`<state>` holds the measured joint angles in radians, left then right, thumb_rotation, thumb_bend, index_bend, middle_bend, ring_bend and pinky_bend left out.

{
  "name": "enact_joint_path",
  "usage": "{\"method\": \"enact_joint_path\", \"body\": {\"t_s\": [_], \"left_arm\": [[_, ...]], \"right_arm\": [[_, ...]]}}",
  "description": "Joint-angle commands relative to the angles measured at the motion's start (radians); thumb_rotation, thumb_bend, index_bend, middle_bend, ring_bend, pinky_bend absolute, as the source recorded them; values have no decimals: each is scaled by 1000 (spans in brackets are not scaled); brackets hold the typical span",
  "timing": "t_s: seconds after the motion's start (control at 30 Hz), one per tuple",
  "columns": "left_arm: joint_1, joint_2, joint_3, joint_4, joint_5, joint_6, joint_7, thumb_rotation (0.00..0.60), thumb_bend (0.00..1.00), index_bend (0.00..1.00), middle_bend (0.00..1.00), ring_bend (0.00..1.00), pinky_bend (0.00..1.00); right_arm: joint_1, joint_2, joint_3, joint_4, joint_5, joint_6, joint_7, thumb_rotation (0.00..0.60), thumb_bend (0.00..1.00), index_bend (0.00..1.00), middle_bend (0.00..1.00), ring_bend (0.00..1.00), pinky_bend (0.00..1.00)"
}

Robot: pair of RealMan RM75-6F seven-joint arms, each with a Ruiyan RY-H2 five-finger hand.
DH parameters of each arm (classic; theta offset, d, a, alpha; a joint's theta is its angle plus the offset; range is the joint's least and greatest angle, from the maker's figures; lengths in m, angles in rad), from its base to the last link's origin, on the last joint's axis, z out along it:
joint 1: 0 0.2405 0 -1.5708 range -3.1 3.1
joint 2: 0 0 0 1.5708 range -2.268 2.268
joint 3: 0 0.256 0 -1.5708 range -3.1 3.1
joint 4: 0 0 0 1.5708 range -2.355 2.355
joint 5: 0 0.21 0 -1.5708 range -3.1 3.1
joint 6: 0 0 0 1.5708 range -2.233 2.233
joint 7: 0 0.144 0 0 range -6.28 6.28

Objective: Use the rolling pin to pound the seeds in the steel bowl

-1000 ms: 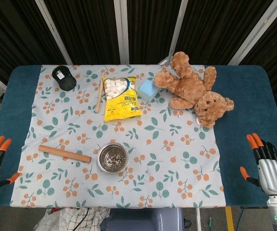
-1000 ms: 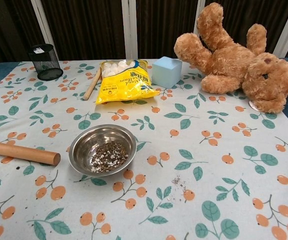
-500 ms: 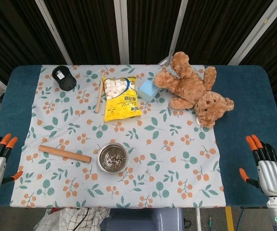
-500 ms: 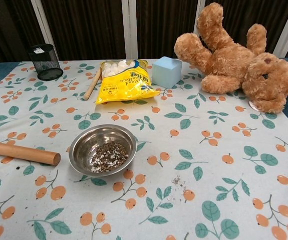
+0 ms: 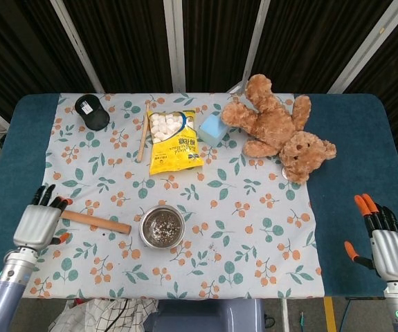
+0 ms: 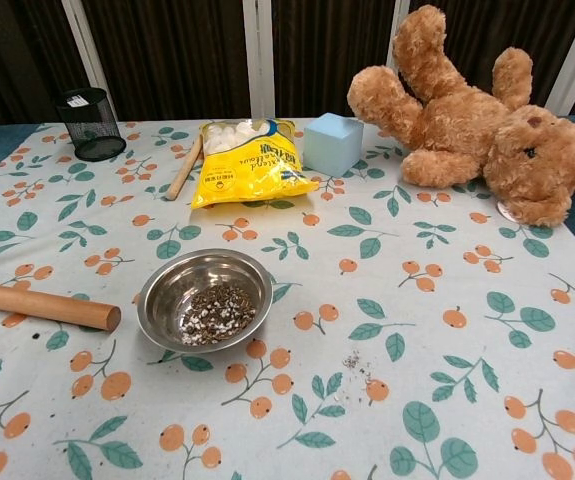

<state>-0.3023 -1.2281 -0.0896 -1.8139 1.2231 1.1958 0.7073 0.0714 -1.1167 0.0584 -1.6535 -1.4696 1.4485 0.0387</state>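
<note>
**Left hand over the pin's end, bowl just beside**

Head view: on the floral cloth (image 5: 254, 228) a black mesh cup (image 5: 91, 111) stands at the far left, then a wooden stick (image 5: 143, 131), a yellow marshmallow bag (image 5: 174, 140), a blue block (image 5: 212, 128) and a teddy bear (image 5: 278, 128) along the far side, all well apart from the bowl (image 5: 162, 226). The rolling pin (image 5: 98, 222) lies just left of the bowl, seeds (image 5: 162, 225) inside. The left hand (image 5: 38, 225) hangs over the pin's left end, fingers partly curled and slightly apart; whether it touches the pin cannot be told. The right hand (image 5: 387, 249) is at the table's right edge, fingers spread, holding nothing.

Chest view: neither hand shows. The pin (image 6: 42, 305) lies left of the bowl (image 6: 205, 298), near it, with a few spilled seeds (image 6: 355, 362) on the cloth to the bowl's right.
</note>
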Motion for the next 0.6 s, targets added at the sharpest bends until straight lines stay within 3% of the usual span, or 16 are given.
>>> {"method": "enact_joint_path", "body": {"t_s": [0.03, 0.27, 0.6], "left_arm": [[-60, -84, -12, 21, -49, -45, 77, 600, 295, 340, 327, 31, 10], [-131, -207, -12, 69, -129, -70, 182, 600, 305, 377, 363, 39, 10], [-187, -293, 5, 105, -188, -72, 242, 600, 348, 395, 392, 44, 10]], "right_arm": [[1, 2, 3, -2, 4, -2, 4, 600, 359, 0, 0, 0, 0], [-1, 11, 6, -2, 13, -4, 19, 600, 360, 0, 0, 0, 0], [5, 22, 17, -12, 30, -16, 25, 600, 360, 0, 0, 0, 0]]}}
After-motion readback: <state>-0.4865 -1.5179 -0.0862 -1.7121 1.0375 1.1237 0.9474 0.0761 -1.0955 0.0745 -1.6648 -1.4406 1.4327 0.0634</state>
